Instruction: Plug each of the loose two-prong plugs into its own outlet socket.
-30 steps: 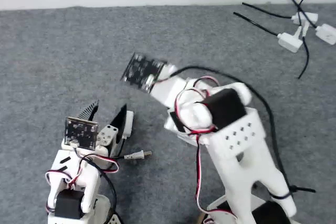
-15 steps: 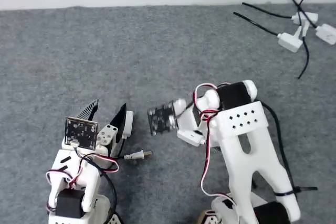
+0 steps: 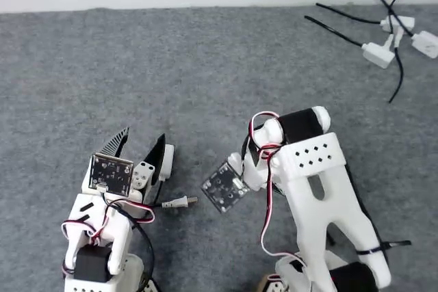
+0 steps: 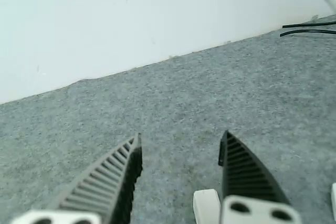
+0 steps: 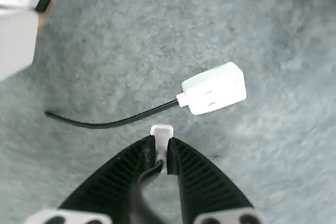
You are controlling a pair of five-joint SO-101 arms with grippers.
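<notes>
Over the last second the right arm has folded back from its reach toward 11 o'clock, and its wrist now sits low over the counter close to its own base. The left arm has kept still. The right hand is clamped on a white plug, whose black cord runs back between the fingers. A white socket lies on the counter just ahead of that plug, not touching it, so the move looks like lining up for an insertion.

The left hand stands spread apart and holds nothing. A second plug lies at 4 o'clock from it, prongs pointing toward the right arm. More white plug and socket pieces with black cords lie at 1 o'clock, well apart from both arms.

Nothing sits between the held plug and the socket. The socket is loose, though, and will probably slide when pushed unless it is braced.
</notes>
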